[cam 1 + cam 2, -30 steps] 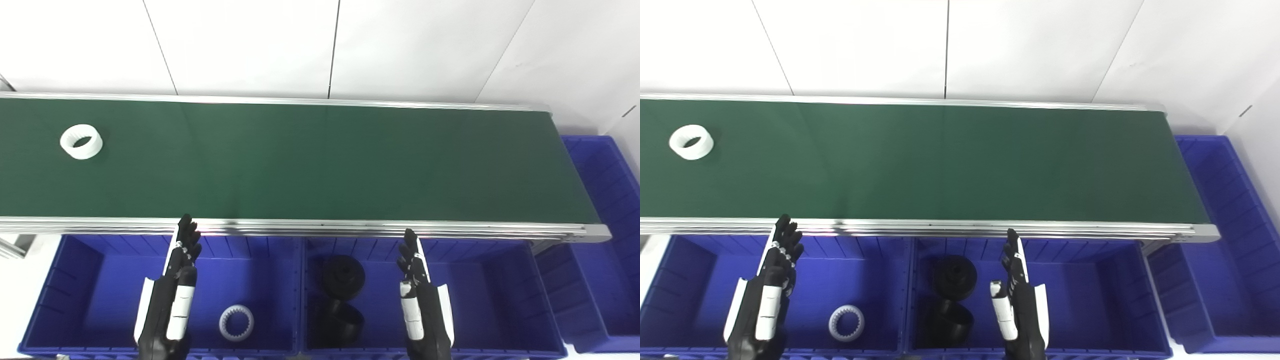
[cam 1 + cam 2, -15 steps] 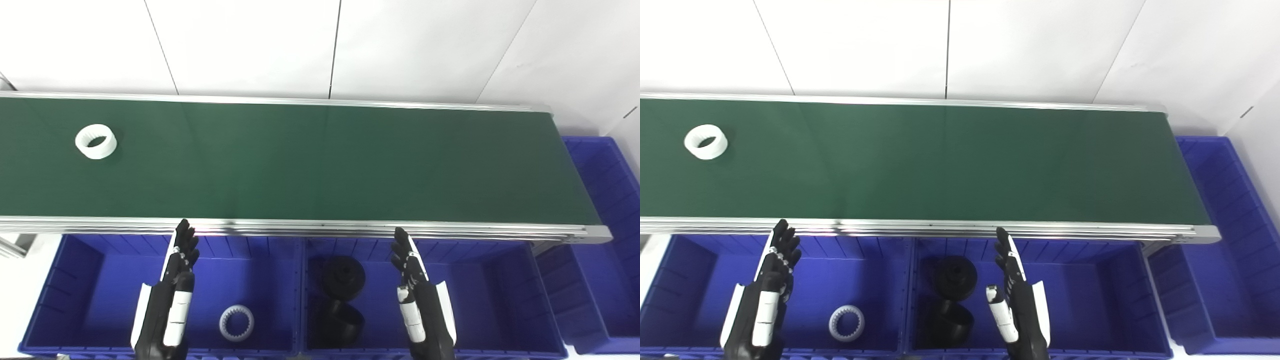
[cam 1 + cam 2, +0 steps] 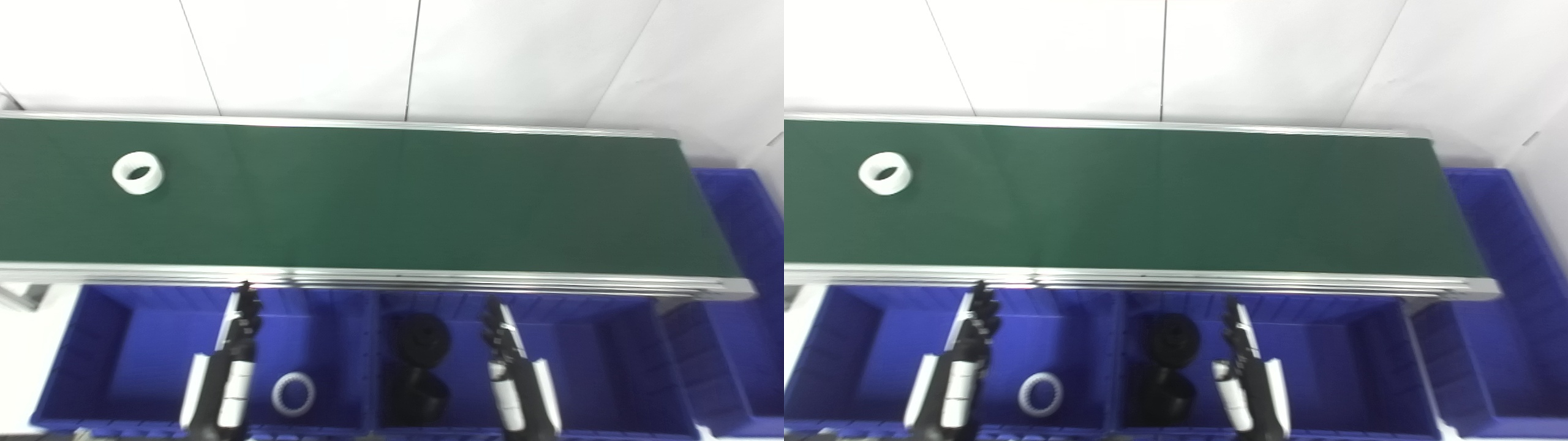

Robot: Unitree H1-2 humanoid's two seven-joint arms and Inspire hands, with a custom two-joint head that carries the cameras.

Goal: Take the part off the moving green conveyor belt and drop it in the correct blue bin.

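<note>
White ring [image 3: 138,173]: on the green belt [image 3: 392,196], far forward-left of the left hand [image 3: 229,361]; it has drifted rightward, closer to reach.
Left hand: fingers apart, empty, over the left bin [image 3: 110,361].
Right hand [image 3: 517,367]: fingers apart, empty, waiting.

Bright, even overhead light washes out the white wall [image 3: 306,55], with soft motion blur across both views and faint shadows.
</note>
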